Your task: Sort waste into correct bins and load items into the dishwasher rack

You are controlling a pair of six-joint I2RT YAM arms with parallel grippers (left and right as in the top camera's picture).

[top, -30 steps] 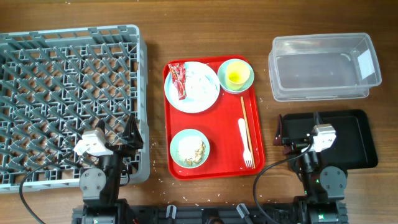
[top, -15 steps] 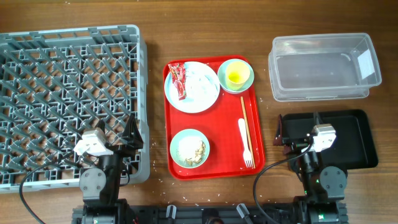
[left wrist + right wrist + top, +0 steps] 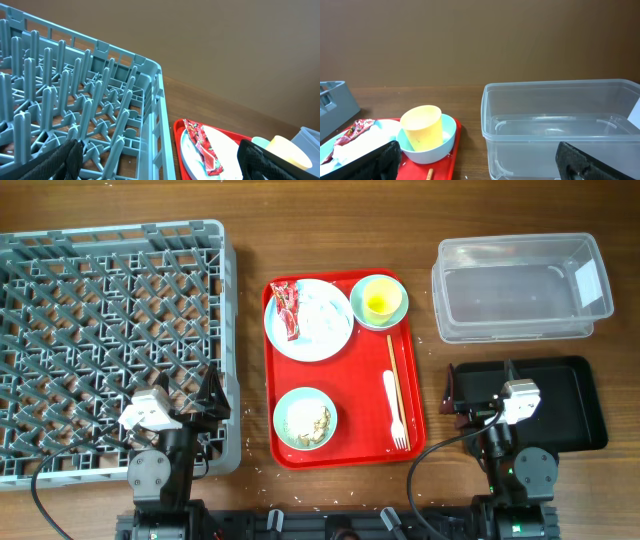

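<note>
The grey dishwasher rack [image 3: 110, 330] fills the table's left side. On a red tray [image 3: 412, 430] a white plate [image 3: 335, 340] carries a red wrapper [image 3: 287, 310] and a white napkin [image 3: 325, 315]. A yellow cup [image 3: 379, 302] stands in a pale bowl [image 3: 399, 313]. Another bowl [image 3: 290, 435] holds food scraps [image 3: 318, 423]. A white fork [image 3: 393, 408] lies beside wooden chopsticks [image 3: 392, 365]. At right are the clear tub [image 3: 520, 285] and the black tray [image 3: 570, 405]. My left gripper [image 3: 205, 410] is open over the rack's near right corner. My right gripper [image 3: 480, 385] is open over the black tray's left end.
The rack's corner wall [image 3: 159, 115] lies between my left fingers [image 3: 55, 160], with the wrapper [image 3: 202, 147] just to the right. The right wrist view faces the cup [image 3: 422, 127] and the tub [image 3: 560, 125]. Small crumbs lie on the wood around the red tray.
</note>
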